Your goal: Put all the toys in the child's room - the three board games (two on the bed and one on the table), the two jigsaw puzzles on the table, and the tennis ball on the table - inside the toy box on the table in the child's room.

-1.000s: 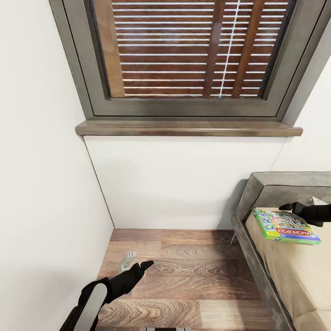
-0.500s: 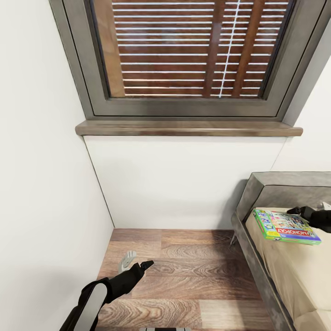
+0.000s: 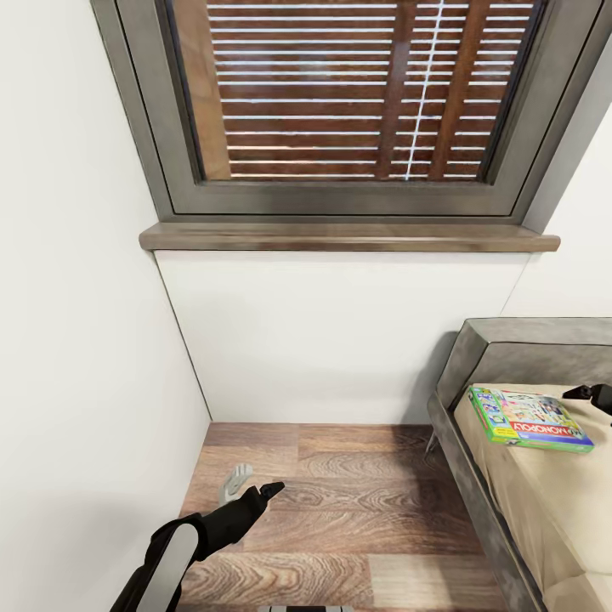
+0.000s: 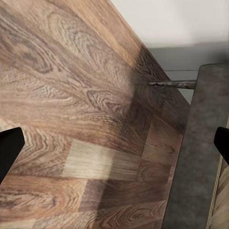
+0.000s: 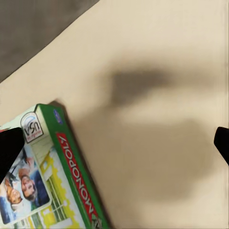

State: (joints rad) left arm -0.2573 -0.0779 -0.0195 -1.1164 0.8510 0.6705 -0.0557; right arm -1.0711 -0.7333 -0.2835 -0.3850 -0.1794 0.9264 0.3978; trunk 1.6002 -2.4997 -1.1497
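One board game, a green-edged "Monopoly" box (image 3: pixel 529 418), lies flat on the beige mattress near the corner of the bed (image 3: pixel 476 501). At the head view's right edge, my right gripper (image 3: pixel 592 393) hovers just beyond the box's far right corner, not touching it. The right wrist view has the box (image 5: pixel 47 181) off to one side of the open right gripper (image 5: pixel 114 143), with bare mattress (image 5: pixel 157 71) between the fingertips. My left gripper (image 3: pixel 269 490) hangs low over the wood floor; in its wrist view the left gripper (image 4: pixel 114 145) is open on nothing, beside the bed's grey frame (image 4: pixel 195 157).
A white wall with a wooden sill (image 3: pixel 348 237) and a slatted window (image 3: pixel 340 93) stands straight ahead, and another white wall (image 3: pixel 76 340) closes the left side. Wood-plank floor (image 3: pixel 340 510) fills the narrow corner between that wall and the bed.
My right gripper has drawn back to the right, from over the box's far edge to the picture's edge. The box, the left arm and the camera have stayed still.
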